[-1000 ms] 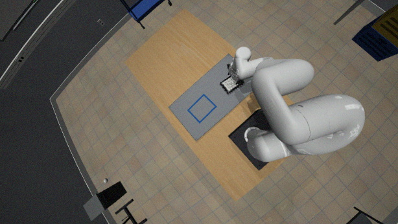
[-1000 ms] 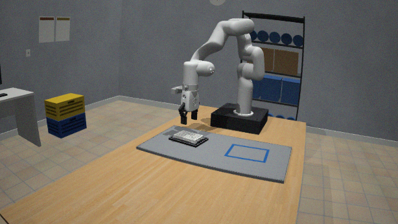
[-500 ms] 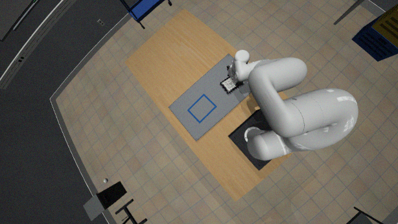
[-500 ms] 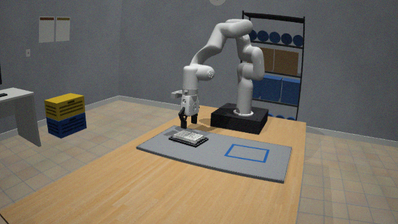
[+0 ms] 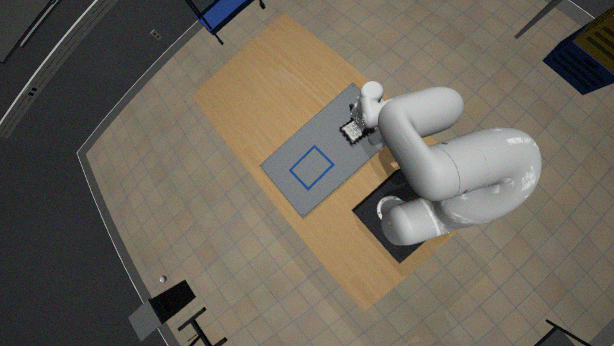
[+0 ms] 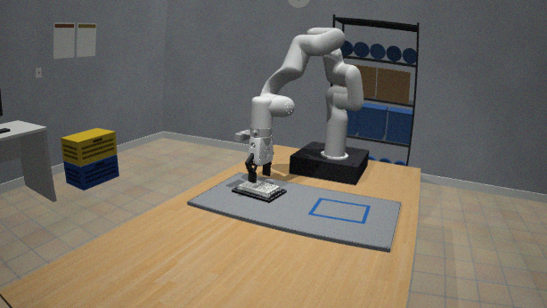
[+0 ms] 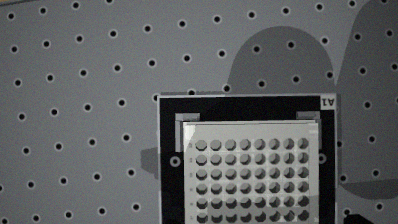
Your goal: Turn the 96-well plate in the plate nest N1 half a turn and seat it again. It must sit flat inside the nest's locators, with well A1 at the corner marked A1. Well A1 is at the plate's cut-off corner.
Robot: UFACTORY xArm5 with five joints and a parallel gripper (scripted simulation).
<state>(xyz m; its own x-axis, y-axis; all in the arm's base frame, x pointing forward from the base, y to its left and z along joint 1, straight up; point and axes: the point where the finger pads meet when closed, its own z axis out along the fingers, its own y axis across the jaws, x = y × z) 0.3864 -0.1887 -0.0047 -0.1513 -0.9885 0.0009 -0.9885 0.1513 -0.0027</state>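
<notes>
The white 96-well plate (image 7: 251,172) sits in the black plate nest N1 (image 7: 246,160) on the grey mat. The nest's A1 mark (image 7: 328,102) is at its top right corner in the wrist view; both plate corners visible there look square. In the exterior view the plate (image 6: 259,188) lies flat in the nest, and my gripper (image 6: 258,171) hangs open just above its far edge, holding nothing. From above, the plate (image 5: 353,131) is partly hidden under my wrist.
A blue square outline (image 6: 339,210) is marked on the grey perforated mat (image 6: 294,209), to the right of the nest. My black base block (image 6: 329,162) stands behind the mat on the wooden table.
</notes>
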